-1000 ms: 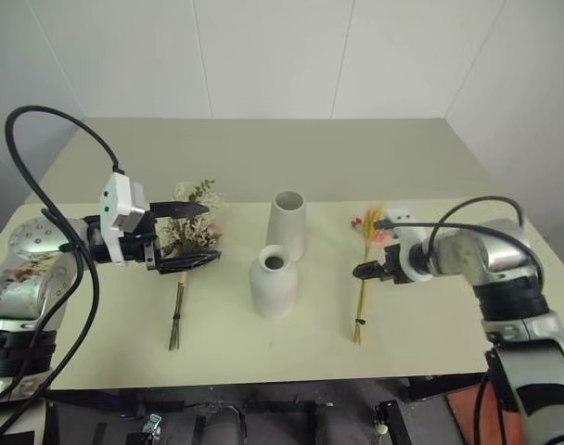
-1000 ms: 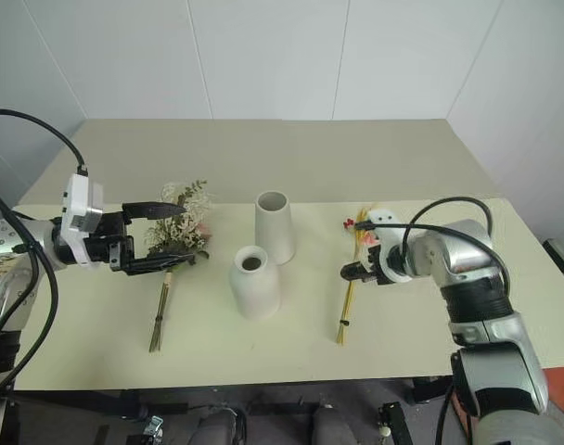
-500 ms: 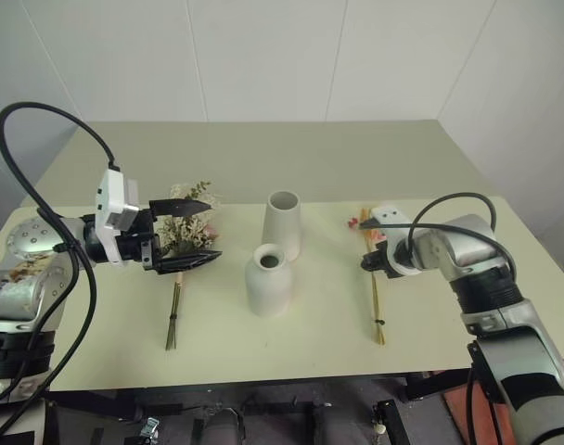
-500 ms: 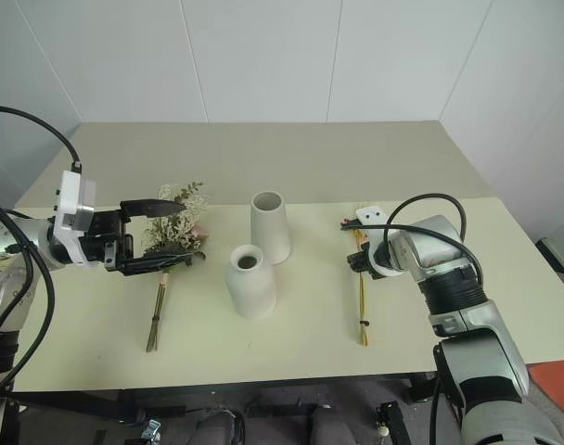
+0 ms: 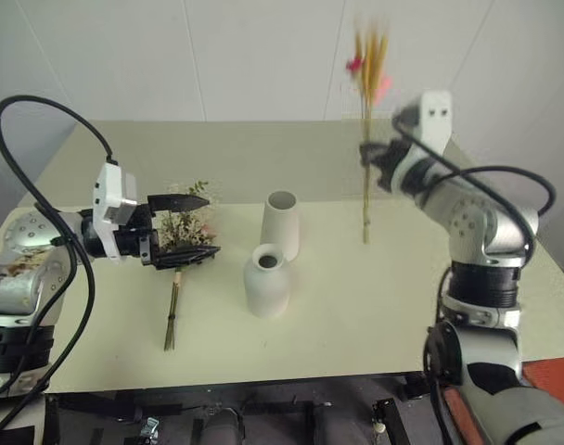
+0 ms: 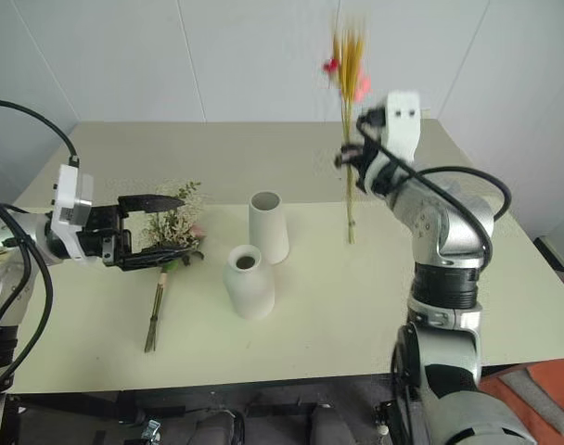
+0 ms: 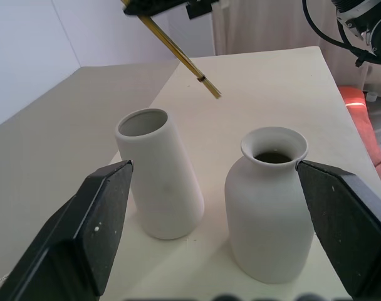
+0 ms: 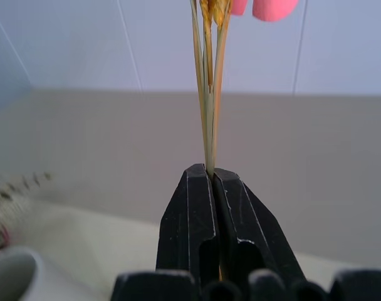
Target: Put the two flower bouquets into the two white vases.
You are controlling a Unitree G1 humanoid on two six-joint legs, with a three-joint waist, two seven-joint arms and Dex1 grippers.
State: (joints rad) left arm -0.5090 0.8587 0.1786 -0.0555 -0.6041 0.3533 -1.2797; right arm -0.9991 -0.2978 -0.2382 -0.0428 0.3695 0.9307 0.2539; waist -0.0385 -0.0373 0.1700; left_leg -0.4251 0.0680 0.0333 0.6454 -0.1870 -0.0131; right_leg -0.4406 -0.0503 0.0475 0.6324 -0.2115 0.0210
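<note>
Your right gripper [image 5: 367, 159] is raised above the far right part of the table [image 5: 356, 306], its two black fingers pressed together on the stems of the slim wheat bouquet [image 5: 365, 130]. In the right wrist view the yellow stalks rise straight out from between the closed fingers [image 8: 197, 219], with pink blossoms at the top. The bunch hangs upright in the air: yellow heads and pink and red blossoms above the gripper, stem ends below it, clear of the tabletop. The top of the bunch is blurred, so you cannot count the blossoms.

Your left gripper [image 5: 197, 227] is held well above the left side of the table, pointing toward the vases, with its fingers spread wide. The fuller bouquet [image 5: 182, 243] of pink roses, white flowers and green sprigs lies on the table below that gripper; its flower head shows between the open fingers in the head views, and its stems run back toward the near edge. The fingers are clear of it; they are not closed on it.

The two white vases stand upright near the middle of the table, just beside each other. The taller tapered vase [image 5: 282, 224] is farther back; the squat rounded vase [image 5: 267, 280] with the narrow neck is nearer and slightly to the left. Both mouths are free of flowers. In the left wrist view both vases appear between the spread fingers.
</note>
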